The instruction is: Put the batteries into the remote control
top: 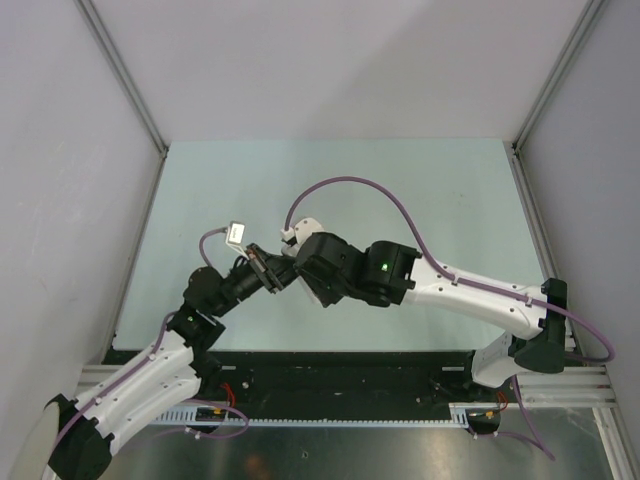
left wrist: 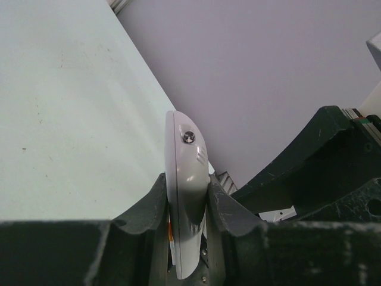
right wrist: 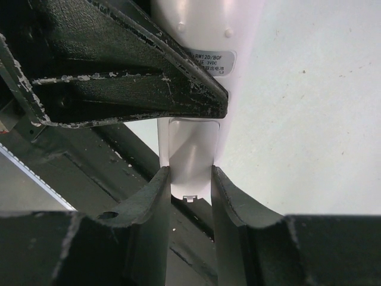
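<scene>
My left claw (left wrist: 187, 186) clamped on the remote (left wrist: 186, 149), edge-on above the desk (left wrist: 71, 107) near its centre, my right claw (right wrist: 190, 174) meeting it from 3 o'clock, narrow, pinching the remote's end, possibly the battery cover (right wrist: 191, 156)

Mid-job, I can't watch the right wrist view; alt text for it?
The right gripper clamps the end of the white remote control, its labelled back facing the camera. The left gripper crosses it higher up; pale table behind.
</scene>
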Action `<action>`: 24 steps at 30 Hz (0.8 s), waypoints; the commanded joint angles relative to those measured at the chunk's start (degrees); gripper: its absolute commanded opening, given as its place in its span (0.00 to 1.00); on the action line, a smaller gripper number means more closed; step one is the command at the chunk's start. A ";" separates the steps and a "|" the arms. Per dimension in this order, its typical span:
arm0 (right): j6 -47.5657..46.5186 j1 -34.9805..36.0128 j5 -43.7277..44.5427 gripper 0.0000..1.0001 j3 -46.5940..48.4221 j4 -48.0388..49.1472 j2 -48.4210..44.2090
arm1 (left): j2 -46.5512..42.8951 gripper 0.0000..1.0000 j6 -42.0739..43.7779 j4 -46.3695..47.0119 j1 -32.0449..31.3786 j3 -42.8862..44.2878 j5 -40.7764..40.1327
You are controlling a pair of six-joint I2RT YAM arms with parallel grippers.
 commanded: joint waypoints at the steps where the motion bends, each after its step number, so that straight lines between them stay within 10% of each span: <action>1: -1.12 0.37 2.81 0.00 2.40 1.24 1.09 | -1.67 0.00 -0.99 3.95 -0.94 0.68 3.02; 24: -1.65 0.64 5.71 0.00 3.37 2.56 1.44 | -2.56 0.00 -1.70 3.95 -2.44 0.77 3.38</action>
